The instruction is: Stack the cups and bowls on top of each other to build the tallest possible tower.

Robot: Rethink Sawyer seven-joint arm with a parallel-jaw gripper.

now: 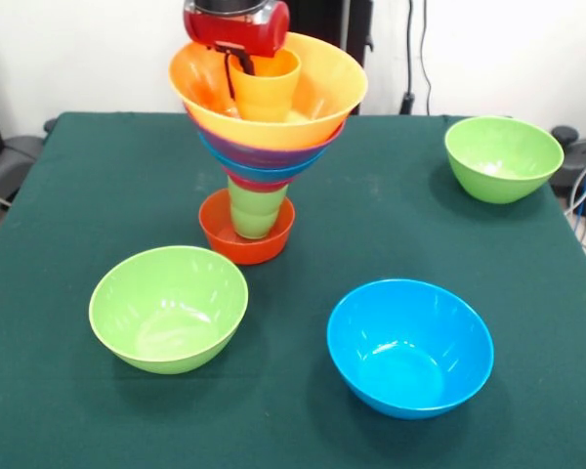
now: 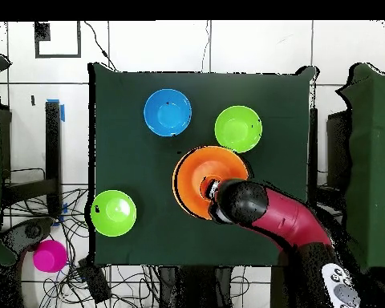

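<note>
I am reaching down from above into the very large orange bowl [image 1: 313,93] that is crowning the tower [image 1: 259,156], and my gripper [image 1: 242,66] is sitting at the orange cup [image 1: 266,86] standing inside that bowl. Two dark fingers are showing against the cup's rim and wall, so I am judging that my fingers are pinching the cup's wall, one inside the cup and one outside. The tower is standing near the middle of the green surface [image 1: 59,195]: a small red-orange bowl [image 1: 246,239] at the base, the light green cup [image 1: 255,210] rising out of it, then narrow bands of pink, blue and purple bowls, and the wide orange bowl on top. Three bowls are waiting loose on the surface: a lime green bowl [image 1: 168,308] and a blue bowl [image 1: 410,347] toward the front edge, and another lime green bowl [image 1: 503,158] well apart near the far corner. From overhead, a pink bowl [image 2: 50,256] is lying off the surface among cables. What is worrying me is the shape of this column: it is widening upward on a single slim cup, so any sideways drag from my fingers as I am letting go or lifting away could be tipping the whole stack. The cup is sitting near the middle of the big bowl, but a snagged rim could be pulling everything over.
</note>
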